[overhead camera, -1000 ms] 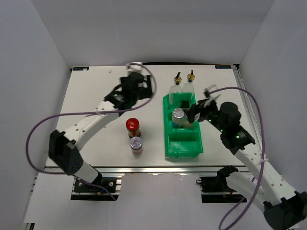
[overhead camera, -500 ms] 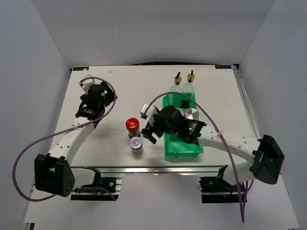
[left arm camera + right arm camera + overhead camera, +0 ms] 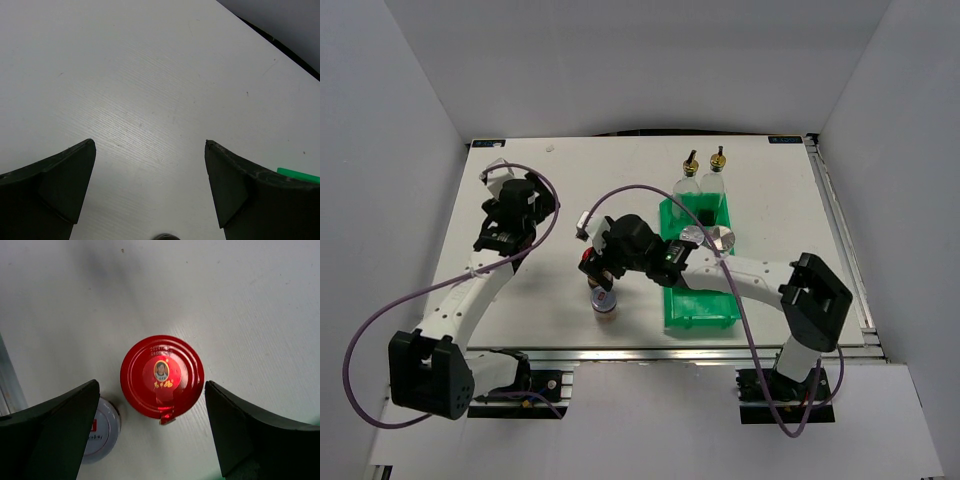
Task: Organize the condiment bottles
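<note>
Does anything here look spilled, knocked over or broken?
Nothing spilled or tipped that I can see. One small oddity: a crumpled strip of red foil sticks out from the rim of the red-capped jar, under the right tool.

The right gripper (image 3: 603, 263) hangs over the red-capped jar (image 3: 587, 261), a silver-lidded jar (image 3: 605, 300) just beside it. Two tall bottles (image 3: 687, 184) stand in the back of the green bin (image 3: 700, 308).

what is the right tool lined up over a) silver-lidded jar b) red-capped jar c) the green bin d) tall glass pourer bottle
b: the right wrist view shows the red-capped jar centred in the open right tool, with a gap on each side.
</note>
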`<state>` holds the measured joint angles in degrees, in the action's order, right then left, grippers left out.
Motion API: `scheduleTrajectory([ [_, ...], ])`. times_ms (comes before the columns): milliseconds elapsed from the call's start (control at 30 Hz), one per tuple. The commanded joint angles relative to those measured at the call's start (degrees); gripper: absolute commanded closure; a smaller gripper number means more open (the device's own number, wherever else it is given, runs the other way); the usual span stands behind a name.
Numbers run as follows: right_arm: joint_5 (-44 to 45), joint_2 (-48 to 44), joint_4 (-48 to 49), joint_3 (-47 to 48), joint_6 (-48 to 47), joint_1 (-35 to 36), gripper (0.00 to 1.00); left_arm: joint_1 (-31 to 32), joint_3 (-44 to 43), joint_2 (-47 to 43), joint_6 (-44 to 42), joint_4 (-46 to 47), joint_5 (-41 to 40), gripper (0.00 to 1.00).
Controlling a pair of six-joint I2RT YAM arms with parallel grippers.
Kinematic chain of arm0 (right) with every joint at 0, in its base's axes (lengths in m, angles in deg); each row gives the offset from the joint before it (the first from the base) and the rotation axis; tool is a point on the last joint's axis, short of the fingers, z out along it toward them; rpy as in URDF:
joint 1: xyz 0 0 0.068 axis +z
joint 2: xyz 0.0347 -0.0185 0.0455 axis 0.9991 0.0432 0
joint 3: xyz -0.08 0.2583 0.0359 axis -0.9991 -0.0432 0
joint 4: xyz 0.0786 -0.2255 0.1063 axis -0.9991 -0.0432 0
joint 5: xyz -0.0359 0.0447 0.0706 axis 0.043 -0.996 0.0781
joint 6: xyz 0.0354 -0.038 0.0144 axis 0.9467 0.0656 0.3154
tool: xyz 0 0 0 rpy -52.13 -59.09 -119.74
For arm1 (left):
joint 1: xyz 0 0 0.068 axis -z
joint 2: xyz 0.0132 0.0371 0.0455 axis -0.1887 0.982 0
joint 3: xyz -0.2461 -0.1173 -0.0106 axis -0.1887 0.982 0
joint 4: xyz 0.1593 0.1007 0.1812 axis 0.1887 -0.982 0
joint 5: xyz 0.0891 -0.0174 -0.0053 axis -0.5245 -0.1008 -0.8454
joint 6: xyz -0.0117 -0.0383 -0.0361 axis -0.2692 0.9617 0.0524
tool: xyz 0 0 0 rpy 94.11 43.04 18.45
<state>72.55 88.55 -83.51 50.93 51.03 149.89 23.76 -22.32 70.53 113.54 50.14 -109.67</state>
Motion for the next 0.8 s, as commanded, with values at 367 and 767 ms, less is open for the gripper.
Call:
scheduleTrajectory([
  [367, 6.65, 8.05, 2.32, 7.70, 4.82, 0.21, 0.18, -0.23, 1.47, -4.50, -0.66, -0.11, -3.70, 0.02],
  [767, 2.96, 7.45, 2.75, 7.00, 8.07, 0.21, 0.81, -0.14, 1.47, -5.12, -0.05, -1.07, -4.49, 0.02],
])
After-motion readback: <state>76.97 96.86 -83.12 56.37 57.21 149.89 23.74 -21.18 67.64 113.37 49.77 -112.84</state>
